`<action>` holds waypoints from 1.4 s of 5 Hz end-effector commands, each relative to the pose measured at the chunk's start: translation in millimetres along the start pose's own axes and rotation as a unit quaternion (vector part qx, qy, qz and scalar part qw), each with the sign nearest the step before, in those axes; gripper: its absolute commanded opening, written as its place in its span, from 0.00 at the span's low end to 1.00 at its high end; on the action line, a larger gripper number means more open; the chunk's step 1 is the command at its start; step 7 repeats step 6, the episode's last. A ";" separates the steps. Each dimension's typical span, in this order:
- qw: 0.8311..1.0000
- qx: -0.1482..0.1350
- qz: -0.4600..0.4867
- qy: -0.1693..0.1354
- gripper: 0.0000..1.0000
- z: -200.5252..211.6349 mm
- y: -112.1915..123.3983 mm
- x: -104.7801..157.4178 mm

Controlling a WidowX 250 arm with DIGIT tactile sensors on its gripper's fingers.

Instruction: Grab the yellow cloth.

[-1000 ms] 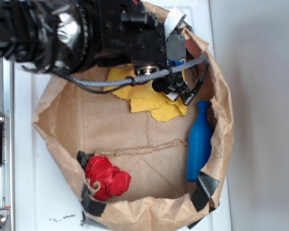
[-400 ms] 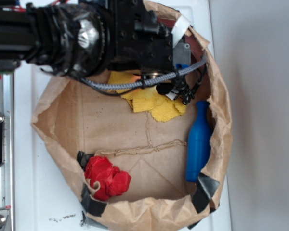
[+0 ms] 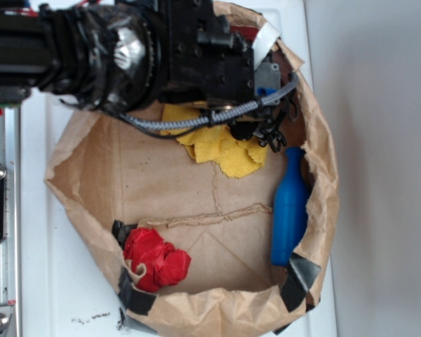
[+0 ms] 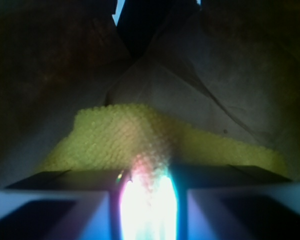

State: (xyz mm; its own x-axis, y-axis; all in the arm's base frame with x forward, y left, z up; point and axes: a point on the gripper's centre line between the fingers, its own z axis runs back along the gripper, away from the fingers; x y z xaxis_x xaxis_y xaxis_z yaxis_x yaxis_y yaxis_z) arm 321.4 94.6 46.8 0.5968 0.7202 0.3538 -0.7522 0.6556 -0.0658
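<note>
Yellow cloth (image 3: pixel 224 149) is shown crumpled inside the bag (image 3: pixel 91 182), beside the bottle (image 3: pixel 289 207). The hand (image 3: pixel 256 130) is lowered onto it; closure cannot be told. Lifting is judged outstanding.

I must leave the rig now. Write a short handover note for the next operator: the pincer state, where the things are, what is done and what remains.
Pincer: low inside the paper bag, at the yellow cloth. The wrist view shows cloth between the fingers, but glare hides whether they are shut.
Yellow cloth: crumpled at the far side of the bag floor, partly under the arm.
Other things: blue bottle lying along the bag wall beside the cloth; red fabric wad at the near corner.
Done: pincer is on the cloth.
Left: confirm the grip and lift the cloth.
</note>
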 end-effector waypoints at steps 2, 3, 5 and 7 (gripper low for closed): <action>0.997 -0.073 0.006 -0.004 0.00 85.8 5.8 21.3; 0.997 -0.080 -0.005 0.004 0.00 118.0 2.3 19.3; 0.989 -0.112 -0.077 0.051 0.00 166.2 -12.6 -10.9; 0.988 -0.117 -0.094 0.023 0.00 167.6 -18.2 -27.8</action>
